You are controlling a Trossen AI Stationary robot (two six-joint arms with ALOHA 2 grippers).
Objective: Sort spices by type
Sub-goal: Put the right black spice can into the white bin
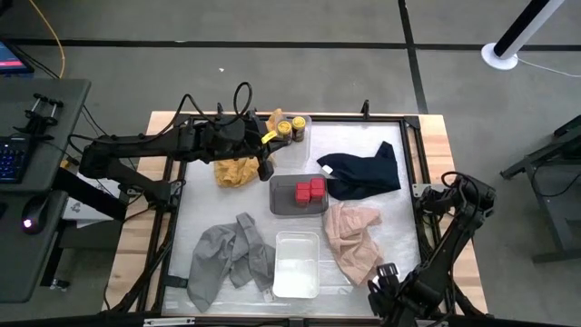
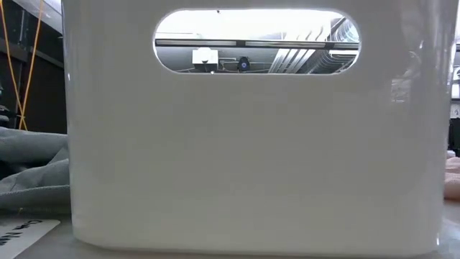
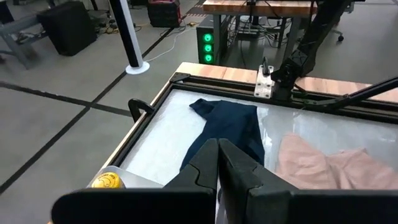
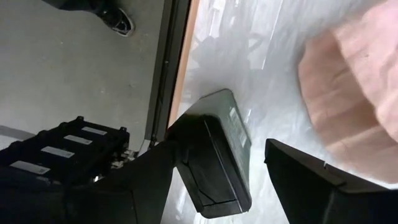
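Observation:
Two dark jars with yellow lids (image 1: 289, 130) stand in a clear tray (image 1: 307, 136) at the table's far side; one lid (image 3: 107, 180) shows in the left wrist view. Two red tins (image 1: 309, 191) sit in the grey tray (image 1: 280, 202). My left gripper (image 1: 265, 163) hovers shut (image 3: 217, 163) between the yellow cloth (image 1: 234, 173) and the grey tray, touching nothing. My right gripper (image 4: 236, 186) is open near the table's near right corner (image 1: 386, 275). A flat black tin (image 4: 214, 149) stands between its fingers. The other black tin is out of view. My right gripper has the flat black tin's broad side (image 4: 193, 155) against the inner face of one finger (image 4: 146, 180). The other finger (image 4: 311, 180) stands apart from the tin, with a gap showing. Whether the tin rests on the table cannot be told.
A white tray (image 1: 297, 263) sits at the near middle; its wall (image 2: 251, 158) fills the low view. Grey cloth (image 1: 227, 259) lies near left, pink cloth (image 1: 354, 238) near right, navy cloth (image 1: 363, 173) far right. A raised black frame (image 1: 413, 182) borders the work surface.

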